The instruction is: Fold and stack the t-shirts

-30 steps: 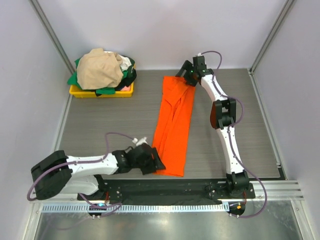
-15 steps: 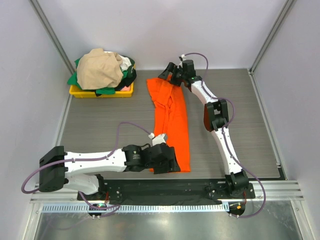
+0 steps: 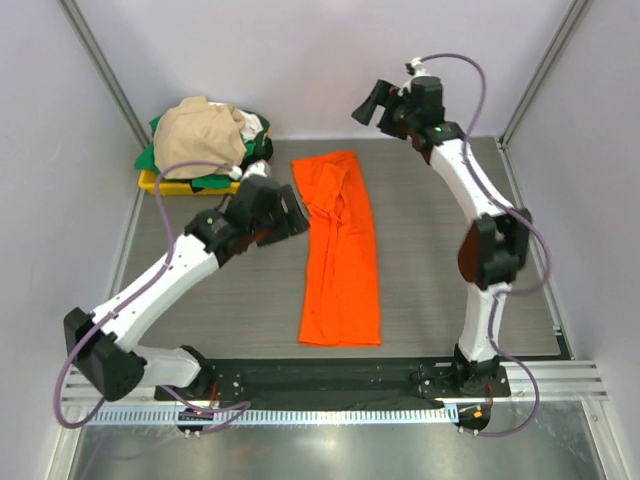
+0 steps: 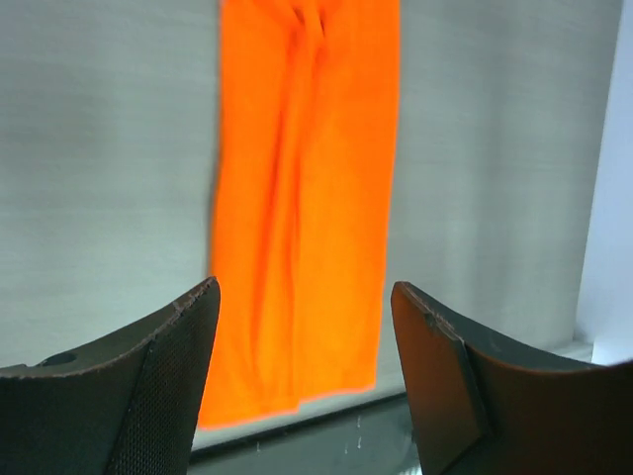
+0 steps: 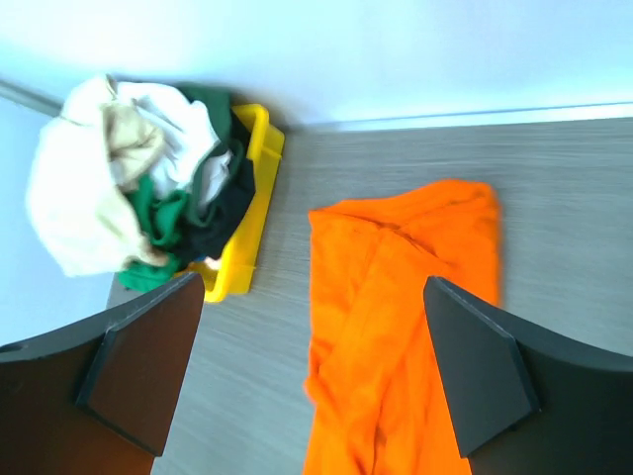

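Centre of table [image 3: 420, 300], orange t-shirt [image 3: 340, 260] lies flat in a long strip. L gripper [image 3: 295, 215], jaws wide & empty, hovers just left of its far half; R gripper [image 3: 365, 105], also wide, up beyond far end.

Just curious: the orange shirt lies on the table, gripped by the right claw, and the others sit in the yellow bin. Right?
No: the right wrist view shows the right claw open, clear of the orange shirt. The rest is right.
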